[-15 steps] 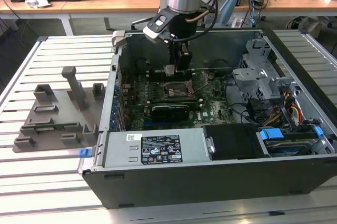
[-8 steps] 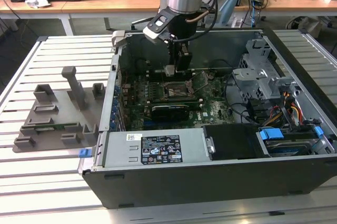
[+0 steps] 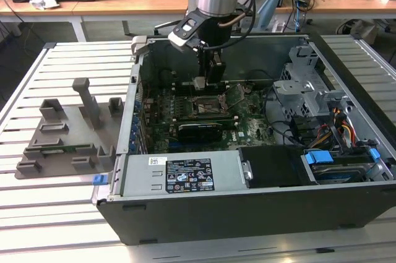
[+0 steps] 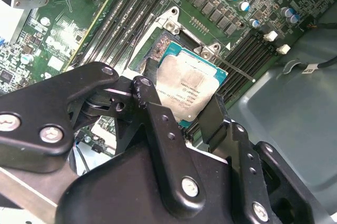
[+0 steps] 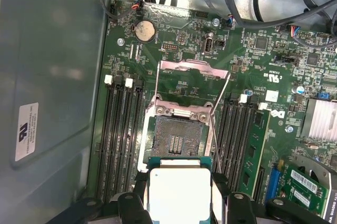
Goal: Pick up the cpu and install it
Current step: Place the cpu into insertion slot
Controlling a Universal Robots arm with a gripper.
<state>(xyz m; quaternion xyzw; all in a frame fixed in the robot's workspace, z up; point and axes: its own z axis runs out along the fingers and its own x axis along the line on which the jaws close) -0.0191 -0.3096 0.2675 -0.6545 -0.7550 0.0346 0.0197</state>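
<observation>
Pincer (image 4: 179,105) clamped on the cpu (image 4: 190,88) by its edges, the chip hanging right beneath it above the open socket (image 5: 176,138), and doing this well, I'd say, means level, squared up, gentle on the pins.

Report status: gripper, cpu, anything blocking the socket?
Gripper shut on the cpu. Cpu held near open socket, not seated. Load plate raised, socket bare.
</observation>
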